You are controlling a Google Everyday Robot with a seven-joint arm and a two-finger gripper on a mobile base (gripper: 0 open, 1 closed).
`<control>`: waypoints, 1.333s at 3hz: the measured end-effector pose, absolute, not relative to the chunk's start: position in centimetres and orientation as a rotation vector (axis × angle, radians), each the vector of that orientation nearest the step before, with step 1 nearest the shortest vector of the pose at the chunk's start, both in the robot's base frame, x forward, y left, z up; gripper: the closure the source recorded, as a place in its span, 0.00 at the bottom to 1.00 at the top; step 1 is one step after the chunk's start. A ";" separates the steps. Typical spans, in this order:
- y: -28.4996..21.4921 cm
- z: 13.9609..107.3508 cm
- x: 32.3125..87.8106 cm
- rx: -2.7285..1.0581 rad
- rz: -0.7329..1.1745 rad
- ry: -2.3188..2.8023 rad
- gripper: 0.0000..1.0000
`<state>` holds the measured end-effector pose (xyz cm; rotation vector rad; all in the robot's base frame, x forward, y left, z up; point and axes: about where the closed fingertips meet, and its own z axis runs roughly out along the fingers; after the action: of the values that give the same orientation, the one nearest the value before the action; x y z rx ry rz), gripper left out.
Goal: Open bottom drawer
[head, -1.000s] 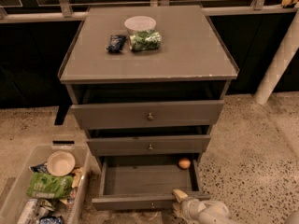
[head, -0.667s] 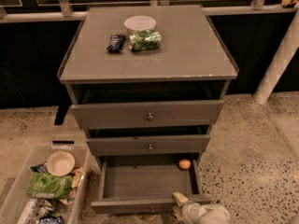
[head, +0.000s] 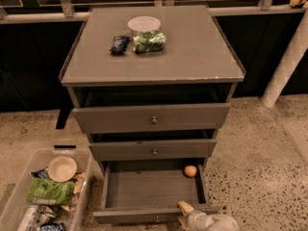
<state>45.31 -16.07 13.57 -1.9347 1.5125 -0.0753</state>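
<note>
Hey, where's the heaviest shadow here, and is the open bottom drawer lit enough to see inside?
Camera view: darkest in the recess under the cabinet top; the bottom drawer is evenly lit inside, a small orange object visible back right; the pale pincer at its front edge catches the light.

Only the last stretch of the arm (head: 225,224) shows, low in the camera view at about 5 o'clock from the centre and cut by the bottom edge. The gripper (head: 186,211) is its leading end, a tan tip that points toward roughly 10 o'clock, up and to the left. Just behind it, toward 4 o'clock, sits the wrist (head: 204,220), a rounded white housing (smooth and pale, bulging where the parts join) that meets the gripper's base. In the view the tip stands a little higher than the wrist.
</note>
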 end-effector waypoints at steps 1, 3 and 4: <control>-16.1 14.1 45.3 -1.935 -0.075 1.512 1.00; -16.0 14.1 44.0 -1.945 -0.069 1.499 1.00; -16.0 13.6 42.7 -1.954 -0.063 1.486 1.00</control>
<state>42.66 -16.01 13.65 -1.9543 1.4860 -0.0630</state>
